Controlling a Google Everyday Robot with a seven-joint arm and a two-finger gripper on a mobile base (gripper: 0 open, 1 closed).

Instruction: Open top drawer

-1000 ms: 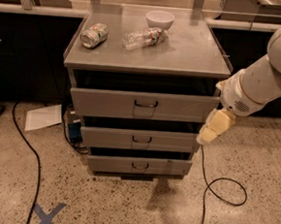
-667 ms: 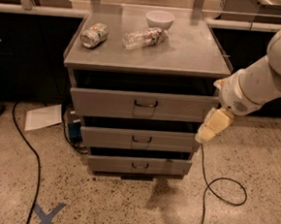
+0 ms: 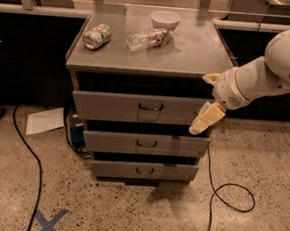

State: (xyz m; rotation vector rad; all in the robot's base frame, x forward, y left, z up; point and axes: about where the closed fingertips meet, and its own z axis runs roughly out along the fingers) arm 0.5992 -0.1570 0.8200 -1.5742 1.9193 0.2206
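The top drawer [image 3: 110, 106] sits just under the cabinet top [image 3: 190, 56], above the middle drawer [image 3: 113, 141] and the bottom drawer [image 3: 115, 168]; on the cabinet top a can [image 3: 97, 36] lies at the left, a bottle [image 3: 148, 38] lies right of it, and a bowl [image 3: 165, 20] stands behind the bottle; the gripper [image 3: 208, 105] is at the top drawer's right end; a sheet of paper [image 3: 44, 120] lies on the floor to the left.

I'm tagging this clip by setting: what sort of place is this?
Probably a lab or workshop: a grey metal drawer cabinet on speckled flooring, with loose cables and a blue tape cross on it. The gripper sits at the right end of the top drawer.
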